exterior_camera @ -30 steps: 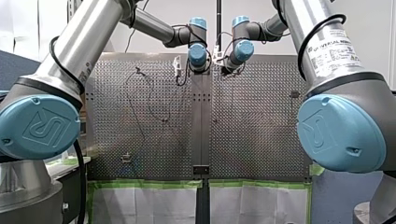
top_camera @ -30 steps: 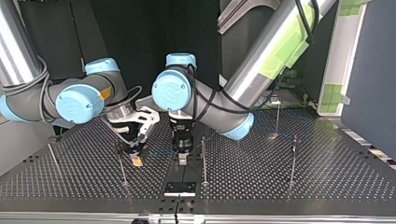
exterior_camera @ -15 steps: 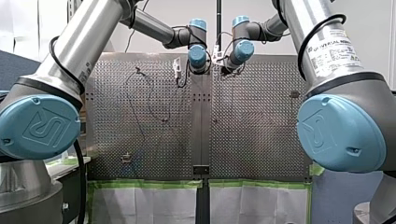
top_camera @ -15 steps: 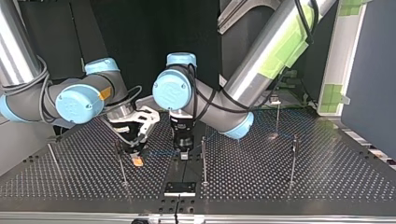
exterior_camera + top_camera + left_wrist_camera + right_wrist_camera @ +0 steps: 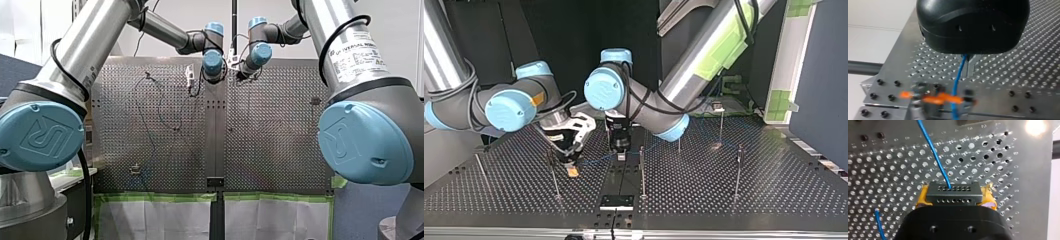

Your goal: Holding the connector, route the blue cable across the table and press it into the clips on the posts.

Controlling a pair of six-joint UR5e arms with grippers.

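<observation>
While my right fingers (image 5: 922,198) clamp the connector (image 5: 952,192) low over the tabletop (image 5: 724,190), the blue cable (image 5: 934,152) stretches rightward in the top view to my left fingers (image 5: 971,67), pinched on it beside the near post (image 5: 642,170).

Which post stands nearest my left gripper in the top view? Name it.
The tall centre post, just to the view's right of my left gripper; the other posts stand farther off toward the sides.

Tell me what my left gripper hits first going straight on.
Likely the bare centre strip of the perforated metal table: my left gripper points down at it, the thin blue cable trailing from it. Gap unclear.
</observation>
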